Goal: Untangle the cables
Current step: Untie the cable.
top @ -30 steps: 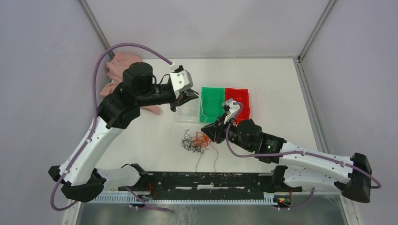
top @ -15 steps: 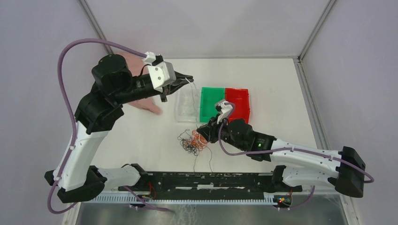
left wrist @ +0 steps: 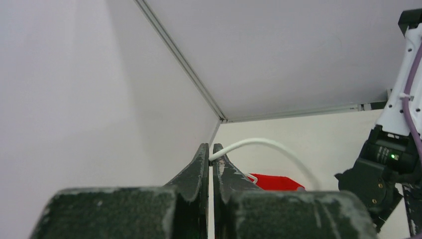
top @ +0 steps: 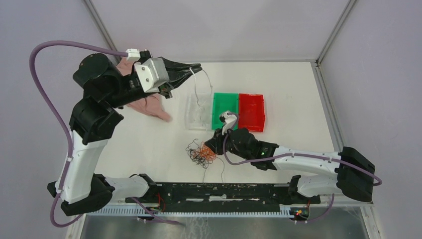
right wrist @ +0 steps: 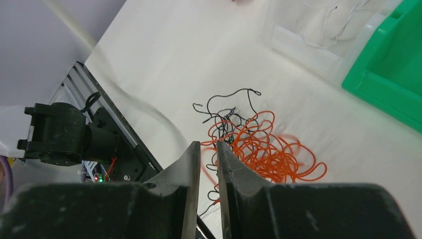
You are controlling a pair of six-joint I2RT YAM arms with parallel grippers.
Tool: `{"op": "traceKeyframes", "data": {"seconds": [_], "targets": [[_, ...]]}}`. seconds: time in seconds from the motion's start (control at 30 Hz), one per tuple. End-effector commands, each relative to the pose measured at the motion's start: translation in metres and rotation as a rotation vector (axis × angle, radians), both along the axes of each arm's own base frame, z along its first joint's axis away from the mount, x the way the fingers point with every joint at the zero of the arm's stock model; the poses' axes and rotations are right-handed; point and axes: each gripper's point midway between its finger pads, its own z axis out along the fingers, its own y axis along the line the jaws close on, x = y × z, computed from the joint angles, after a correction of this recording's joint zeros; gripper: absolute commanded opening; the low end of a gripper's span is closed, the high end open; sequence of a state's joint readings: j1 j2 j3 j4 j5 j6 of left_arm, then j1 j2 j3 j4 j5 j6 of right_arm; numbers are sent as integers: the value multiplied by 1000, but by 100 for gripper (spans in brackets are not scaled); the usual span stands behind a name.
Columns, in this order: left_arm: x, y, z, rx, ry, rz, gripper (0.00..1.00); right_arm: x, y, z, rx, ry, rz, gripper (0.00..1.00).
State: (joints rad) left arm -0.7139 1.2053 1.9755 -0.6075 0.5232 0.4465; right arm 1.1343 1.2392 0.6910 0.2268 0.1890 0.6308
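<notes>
Left arm has swung up and back toward the far-left corner since a second ago, and the right arm has come down toward the bench (top: 303,94).

The left pincer (top: 196,66) is closed on a white wire (top: 204,79), clamped right at the fingertips in the left wrist view (left wrist: 210,152). From there the wire (left wrist: 263,144) arches out and drops into the clear bin (top: 189,124). That bin stands just left of the green bin (top: 217,123), with the red bin (top: 261,119) on the far side of it. A pink cloth (top: 149,104) lies under the raised arm.

The tangle (top: 201,153) of orange and black strands lies on the bench, near and a little left of the green bin and apart from all three bins. A few loose tails trail from it toward the near edge. The right pincer (top: 212,146) sits low at the wad's right edge. In its own view (right wrist: 208,147) the jaws stand nearly together with a slim gap, and orange loops (right wrist: 263,149) spread just beyond the tips. Whether a strand is nipped between them I cannot tell.

The next move likely turns on this: the wad lies straight ahead of the right pincer and to its left, with no clear long axis, only curls. The right arm is much the nearer. The left is high and well away, busy with the white wire, which probably needs to go slack into the clear bin before that arm can help.
</notes>
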Motion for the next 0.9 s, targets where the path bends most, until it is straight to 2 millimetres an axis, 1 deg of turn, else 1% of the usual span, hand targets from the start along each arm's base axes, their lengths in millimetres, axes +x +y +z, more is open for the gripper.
{"op": "traceKeyframes", "data": {"seconds": [0.0,0.07,0.17,0.2,0.27,0.37,0.43,0.57,0.63,0.77,0.83,0.87], "targets": [[-3,8,48,-132,-89,23,3,-3,13,-1,53,19,24,23],[4,13,60,-172,-125,68,3,-3,10,-15,35,36,15,23],[21,23,75,-227,-178,174,3,-4,4,-32,19,56,-6,23],[28,26,78,-235,-191,214,3,-5,1,-37,14,61,-11,23],[39,26,71,-210,-207,259,3,-5,-5,-43,11,66,-24,22],[64,22,39,-130,-195,337,3,-5,-13,-41,14,62,-47,22],[82,20,13,-76,-179,393,3,-5,-21,-38,15,54,-65,22],[121,19,-62,40,-161,522,3,0,-40,-25,16,17,-124,22],[132,18,-90,87,-160,553,3,2,-51,-20,13,-2,-156,22],[152,13,-115,95,-134,582,3,5,-73,-11,11,-31,-216,22],[160,10,-120,88,-115,591,3,6,-82,-8,12,-44,-244,22],[164,10,-119,80,-112,597,3,7,-86,-7,11,-49,-258,22]]}}
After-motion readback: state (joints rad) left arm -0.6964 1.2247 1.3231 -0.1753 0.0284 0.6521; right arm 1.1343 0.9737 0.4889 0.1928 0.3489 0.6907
